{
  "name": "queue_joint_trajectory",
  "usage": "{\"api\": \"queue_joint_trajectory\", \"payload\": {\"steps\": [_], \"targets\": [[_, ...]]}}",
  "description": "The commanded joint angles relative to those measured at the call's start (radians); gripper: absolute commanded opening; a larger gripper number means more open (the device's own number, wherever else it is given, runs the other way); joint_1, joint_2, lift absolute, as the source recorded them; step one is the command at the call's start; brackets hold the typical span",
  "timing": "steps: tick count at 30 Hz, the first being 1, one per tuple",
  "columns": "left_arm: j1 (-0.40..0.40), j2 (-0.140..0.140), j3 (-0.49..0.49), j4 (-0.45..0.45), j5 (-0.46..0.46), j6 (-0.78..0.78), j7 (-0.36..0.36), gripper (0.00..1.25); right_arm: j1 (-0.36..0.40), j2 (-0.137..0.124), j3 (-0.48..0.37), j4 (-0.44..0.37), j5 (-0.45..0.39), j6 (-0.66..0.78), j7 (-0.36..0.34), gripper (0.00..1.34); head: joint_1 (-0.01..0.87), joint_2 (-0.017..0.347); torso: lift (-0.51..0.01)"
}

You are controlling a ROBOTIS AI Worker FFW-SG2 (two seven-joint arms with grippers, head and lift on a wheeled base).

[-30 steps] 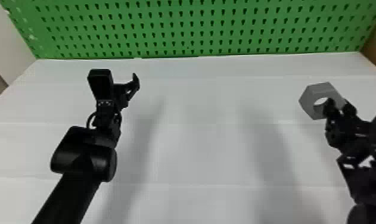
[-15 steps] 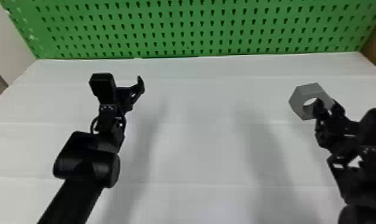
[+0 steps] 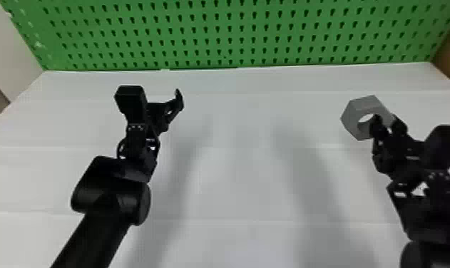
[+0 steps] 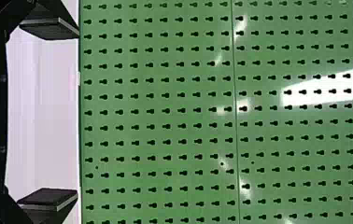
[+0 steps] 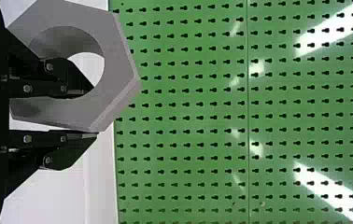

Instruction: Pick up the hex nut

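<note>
1. Right arm point(image 3: 427, 214): enters at the lower right corner of the head view. Runs forward over the white table point(image 3: 241, 171), its end leaning inward to the left. Wrist camera housing point(image 3: 445, 146) sits on the outer side of the gripper.
2. Right gripper point(image 3: 387, 123): points forward toward the green pegboard point(image 3: 231, 32) and somewhat inward. Fingers closed on the hex nut point(image 3: 364, 106): one passes into its hole, the other lies along an outer face, the nut's wall pinched between them (right wrist view).
3. Hex nut: grey, at the right gripper's fingertips, on the right side of the work area, short of the pegboard. Tilted, with its hole facing back toward the robot. Height above the table cannot be told.
4. Left arm point(image 3: 92, 235): enters from the bottom edge, slants forward and slightly inward past a bulky rounded joint point(image 3: 111, 192).
5. Left gripper point(image 3: 159, 108): well apart from the nut, pointing forward at the pegboard. Fingers spread wide, nothing between them (left wrist view).
</note>
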Motion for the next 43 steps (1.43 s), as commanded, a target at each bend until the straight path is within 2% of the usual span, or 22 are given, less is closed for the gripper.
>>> {"api": "queue_joint_trajectory", "payload": {"steps": [1,43], "targets": [[0.006,-0.003,-0.001,-0.001,0.0,0.0,-0.001,1.16,-0.005,0.001,0.009,0.0,0.002,0.0,0.0,0.23,0.785,0.14,-0.092],[0.002,-0.008,0.001,-0.001,-0.012,0.0,-0.009,1.16,-0.025,0.001,0.035,0.002,0.018,0.014,-0.001,0.23,0.785,0.141,-0.092]]}}
